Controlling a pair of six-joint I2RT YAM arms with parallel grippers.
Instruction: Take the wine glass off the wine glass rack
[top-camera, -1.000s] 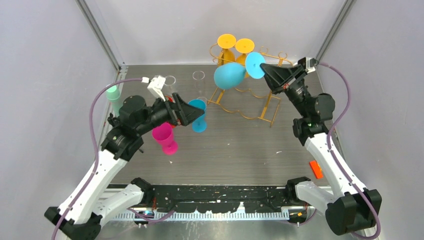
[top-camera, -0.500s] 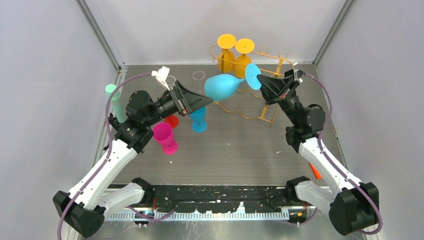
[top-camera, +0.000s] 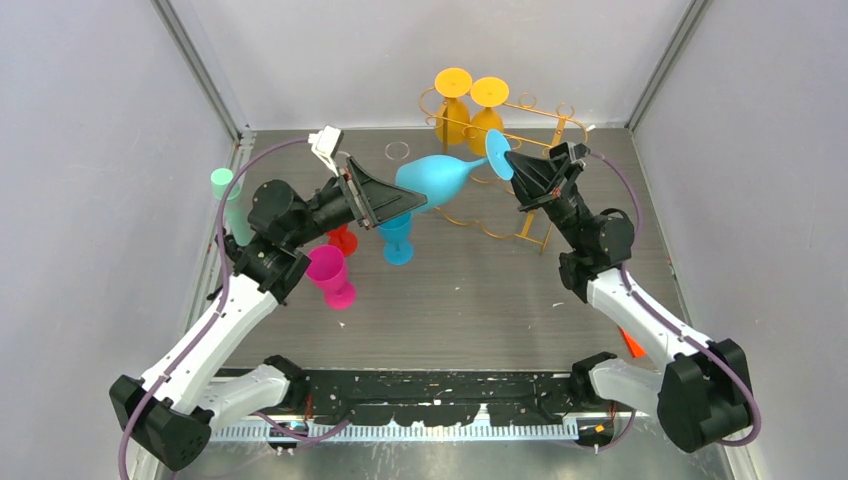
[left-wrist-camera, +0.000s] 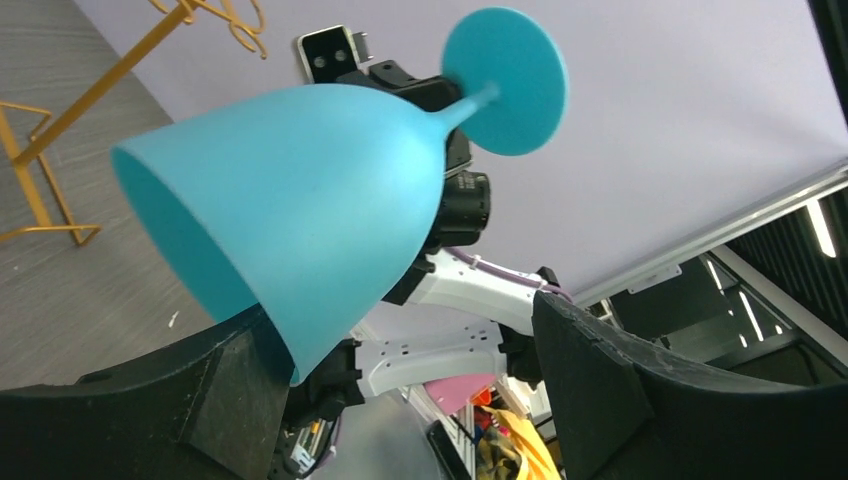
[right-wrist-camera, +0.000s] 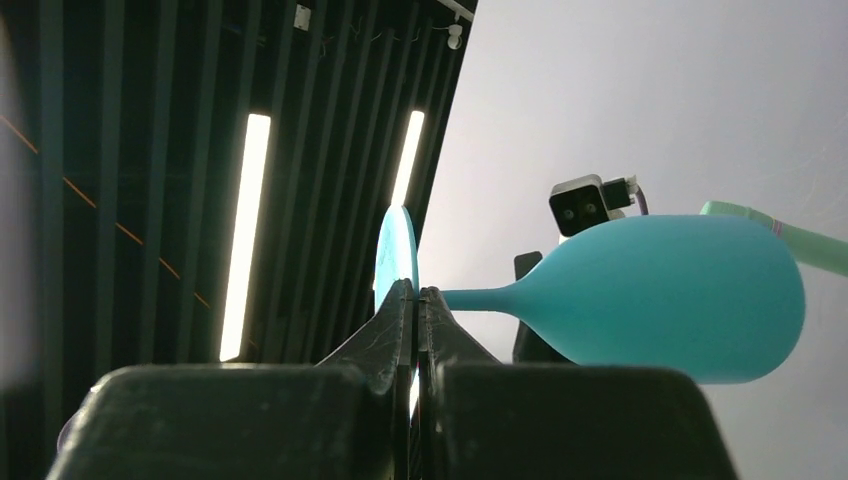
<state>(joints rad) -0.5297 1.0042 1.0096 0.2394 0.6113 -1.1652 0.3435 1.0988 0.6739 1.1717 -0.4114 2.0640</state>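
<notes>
The light blue wine glass lies level in the air in front of the gold wire wine glass rack, off its rail. My right gripper is shut on the edge of the glass's round foot, its fingertips pressed flat on the disc. My left gripper is open at the bowl's mouth. In the left wrist view the bowl hangs between the spread fingers, its rim close by the left one. Two orange glasses hang upside down on the rack's top rail.
On the table by the left arm stand a smaller blue glass, a pink glass, a red one, a green one and two clear glasses. A small orange piece lies near the right edge.
My right gripper has carried the blue glass left and forward from the rack, tipping it level. My left arm has risen and swung right, bringing its open fingers to the bowl's mouth.
</notes>
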